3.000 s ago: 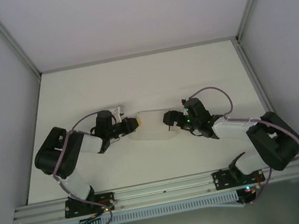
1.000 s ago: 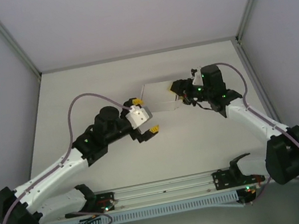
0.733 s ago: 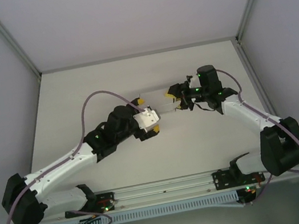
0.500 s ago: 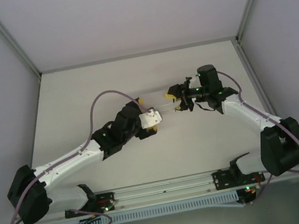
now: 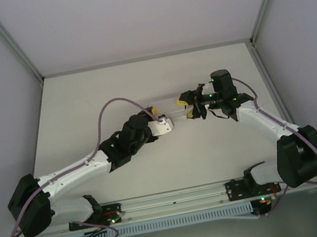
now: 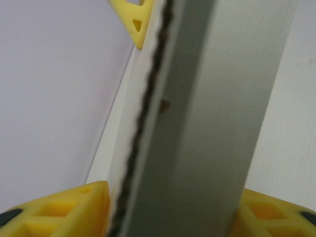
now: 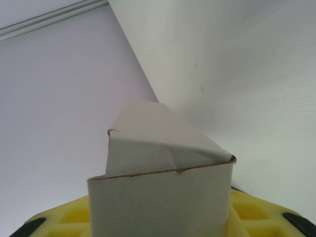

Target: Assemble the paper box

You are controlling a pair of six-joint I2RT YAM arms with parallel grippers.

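Note:
The paper box (image 5: 172, 111), a small off-white cardboard box, hangs above the middle of the table between the two arms. My right gripper (image 5: 185, 106) is shut on its right end. In the right wrist view the box (image 7: 158, 148) stands between my yellow fingers (image 7: 256, 212), a folded flap on top, with the right gripper (image 7: 160, 217) clamping its sides. My left gripper (image 5: 160, 117) is at the box's left end. In the left wrist view the box (image 6: 212, 98) runs up between the yellow pads (image 6: 64, 212), which are still closing on it.
The white tabletop (image 5: 140, 85) is walled by grey panels and aluminium frame rails (image 5: 173, 200) along the near edge. Both arms stretch inward over the table, the left arm's cable (image 5: 107, 106) arching above it.
The left arm has reached further right to the box's left end and its jaws are closing on it. The right gripper has gripped the box and turned it more edge-on.

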